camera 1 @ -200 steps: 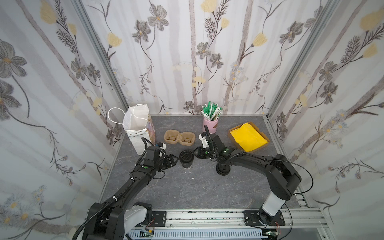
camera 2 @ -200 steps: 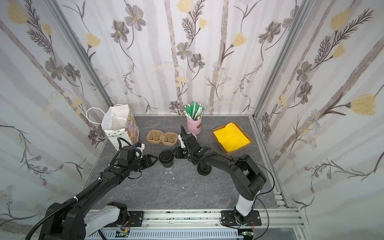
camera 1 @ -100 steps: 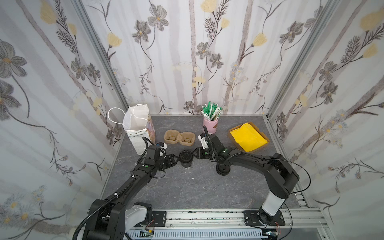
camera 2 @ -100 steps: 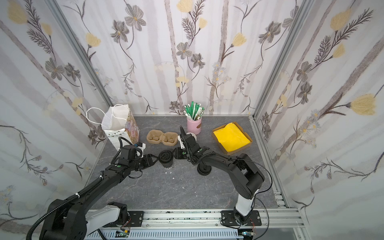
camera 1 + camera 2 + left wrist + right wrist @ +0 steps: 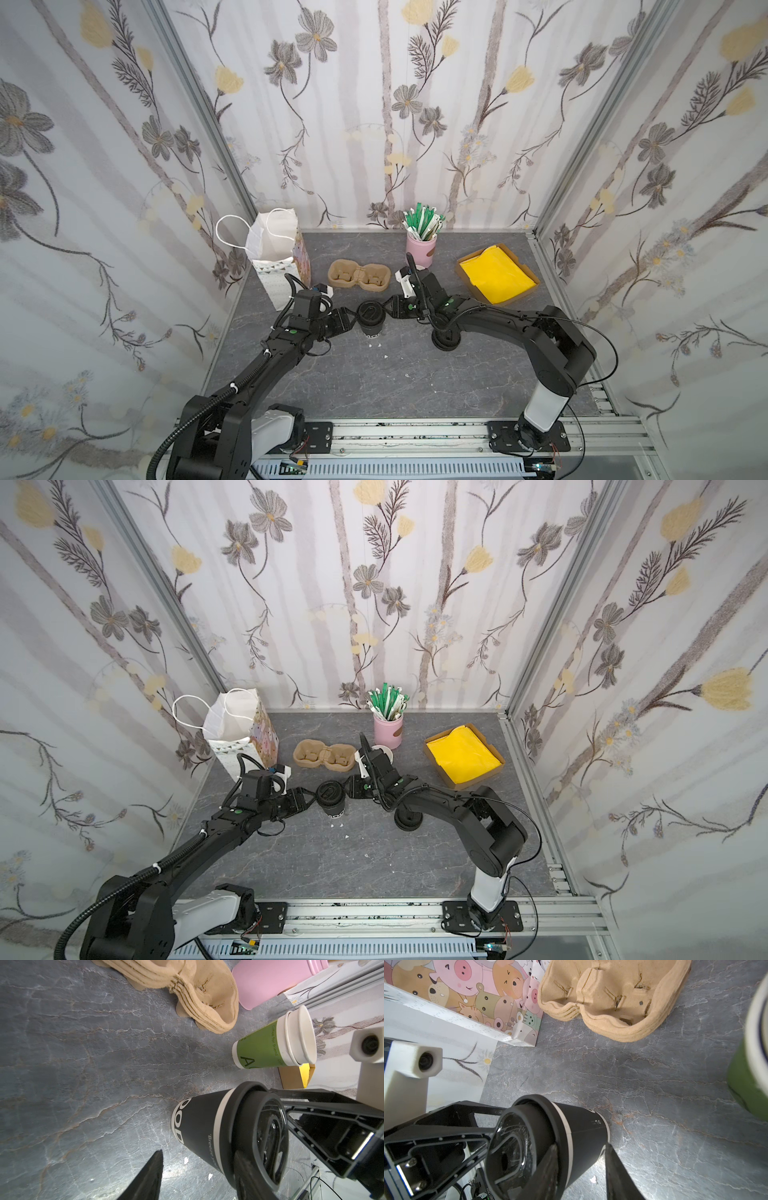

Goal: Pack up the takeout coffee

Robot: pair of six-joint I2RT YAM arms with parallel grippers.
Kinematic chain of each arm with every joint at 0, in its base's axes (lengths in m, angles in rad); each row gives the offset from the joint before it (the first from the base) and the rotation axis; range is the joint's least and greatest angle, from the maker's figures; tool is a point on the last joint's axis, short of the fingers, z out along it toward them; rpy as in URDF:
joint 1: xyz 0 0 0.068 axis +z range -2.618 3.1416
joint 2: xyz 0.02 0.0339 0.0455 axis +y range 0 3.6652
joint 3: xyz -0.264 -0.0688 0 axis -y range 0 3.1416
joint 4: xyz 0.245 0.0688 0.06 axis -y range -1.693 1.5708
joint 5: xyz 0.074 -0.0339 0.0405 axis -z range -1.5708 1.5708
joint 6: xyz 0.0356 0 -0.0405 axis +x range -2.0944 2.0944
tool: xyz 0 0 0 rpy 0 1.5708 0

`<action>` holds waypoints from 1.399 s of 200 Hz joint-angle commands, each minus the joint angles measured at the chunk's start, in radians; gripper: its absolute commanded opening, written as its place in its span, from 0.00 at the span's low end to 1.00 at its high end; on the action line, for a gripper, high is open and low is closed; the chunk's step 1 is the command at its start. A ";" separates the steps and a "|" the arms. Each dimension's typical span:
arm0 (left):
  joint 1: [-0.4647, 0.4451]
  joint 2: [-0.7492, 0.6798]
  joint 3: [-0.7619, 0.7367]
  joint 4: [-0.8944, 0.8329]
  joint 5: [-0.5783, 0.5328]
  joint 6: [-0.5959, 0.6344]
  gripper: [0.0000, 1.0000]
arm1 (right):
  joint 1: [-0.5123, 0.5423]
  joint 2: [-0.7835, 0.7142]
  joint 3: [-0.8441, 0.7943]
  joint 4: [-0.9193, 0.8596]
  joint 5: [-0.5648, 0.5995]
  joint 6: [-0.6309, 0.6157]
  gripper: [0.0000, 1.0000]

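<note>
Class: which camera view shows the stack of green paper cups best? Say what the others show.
The left wrist view: the green cup stack shows whole, lettering readable. The right wrist view catches a blurred edge; in a top view, only its white rim.

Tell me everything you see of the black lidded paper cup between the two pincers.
Small black paper cup with white lettering and a white band under a black domed plastic lid. It stands upright on the grey marbled tabletop, in front of the brown pulp carrier. The left pincer and right pincer flank its top; contact cannot be told.
</note>
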 commanded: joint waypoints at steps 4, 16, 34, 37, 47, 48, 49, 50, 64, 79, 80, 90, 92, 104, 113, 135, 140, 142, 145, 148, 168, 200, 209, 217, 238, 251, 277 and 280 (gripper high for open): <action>0.003 0.000 -0.006 0.009 -0.016 0.001 0.56 | 0.003 0.004 -0.019 -0.009 -0.014 0.016 0.37; 0.002 0.005 -0.007 0.006 -0.017 -0.001 0.56 | 0.004 0.002 -0.026 -0.007 -0.015 0.017 0.37; 0.004 0.012 -0.007 0.003 -0.017 0.000 0.56 | 0.003 0.000 -0.037 -0.003 -0.015 0.019 0.37; 0.004 0.012 -0.006 0.002 -0.017 0.000 0.56 | 0.003 0.000 -0.039 -0.002 -0.015 0.019 0.37; 0.005 0.012 -0.007 0.001 -0.018 0.000 0.56 | 0.003 0.002 -0.043 0.002 -0.015 0.021 0.37; 0.005 0.012 -0.007 0.001 -0.018 0.000 0.56 | 0.003 0.002 -0.044 0.003 -0.015 0.021 0.37; 0.005 0.012 -0.007 0.000 -0.019 0.001 0.56 | 0.004 0.003 -0.045 0.003 -0.015 0.020 0.37; 0.004 0.012 -0.008 0.000 -0.020 0.001 0.56 | 0.003 0.003 -0.045 0.003 -0.015 0.021 0.37; 0.004 0.012 -0.008 -0.001 -0.022 0.001 0.56 | 0.004 0.007 -0.048 0.008 -0.018 0.023 0.37; 0.004 0.012 -0.008 -0.005 -0.025 0.003 0.56 | 0.003 0.012 -0.050 0.013 -0.020 0.025 0.37; 0.005 0.012 -0.009 -0.005 -0.026 0.003 0.56 | 0.003 0.012 -0.051 0.014 -0.020 0.025 0.37; 0.004 0.012 -0.009 -0.006 -0.028 0.003 0.56 | 0.003 0.014 -0.053 0.014 -0.020 0.027 0.37; 0.004 0.012 -0.009 -0.007 -0.027 0.004 0.56 | 0.003 0.014 -0.053 0.016 -0.020 0.027 0.37; 0.004 0.013 -0.010 -0.007 -0.028 0.002 0.56 | 0.003 0.015 -0.056 0.020 -0.021 0.029 0.37; 0.004 0.015 -0.009 -0.010 -0.029 0.004 0.56 | 0.003 0.017 -0.058 0.021 -0.022 0.031 0.37; 0.005 0.015 -0.007 -0.012 -0.028 0.006 0.56 | 0.003 0.015 -0.058 0.027 -0.027 0.034 0.37; 0.004 0.015 -0.006 -0.011 -0.028 0.006 0.56 | 0.004 0.012 -0.058 0.028 -0.027 0.035 0.37; 0.004 0.015 -0.005 -0.011 -0.027 0.006 0.56 | 0.004 0.009 -0.058 0.028 -0.027 0.035 0.37; 0.004 0.015 -0.005 -0.011 -0.025 0.006 0.56 | 0.004 0.007 -0.056 0.028 -0.027 0.034 0.37; 0.004 0.014 -0.004 -0.011 -0.023 0.004 0.56 | 0.005 0.003 -0.054 0.026 -0.027 0.034 0.37; 0.004 0.003 0.006 -0.009 -0.018 0.005 0.56 | 0.010 -0.021 -0.029 0.006 -0.014 0.021 0.37; 0.004 -0.009 0.013 -0.006 -0.023 0.009 0.56 | 0.015 -0.045 0.019 -0.032 0.017 0.008 0.38; 0.004 -0.008 0.014 -0.005 -0.021 0.007 0.56 | 0.015 -0.048 0.027 -0.038 0.026 0.008 0.39; 0.003 -0.007 0.016 -0.004 -0.017 0.007 0.56 | 0.015 -0.047 0.031 -0.040 0.029 0.006 0.39; 0.003 -0.008 0.018 0.000 -0.011 0.006 0.56 | 0.015 -0.046 0.034 -0.040 0.034 0.009 0.40; 0.002 -0.012 0.020 0.001 -0.009 0.006 0.56 | 0.015 -0.050 0.033 -0.040 0.038 0.009 0.39; 0.002 -0.036 0.022 0.011 -0.006 0.010 0.56 | 0.024 -0.077 0.034 -0.044 0.068 -0.003 0.40; 0.002 -0.040 0.023 0.012 -0.009 0.010 0.56 | 0.027 -0.083 0.035 -0.046 0.076 -0.007 0.40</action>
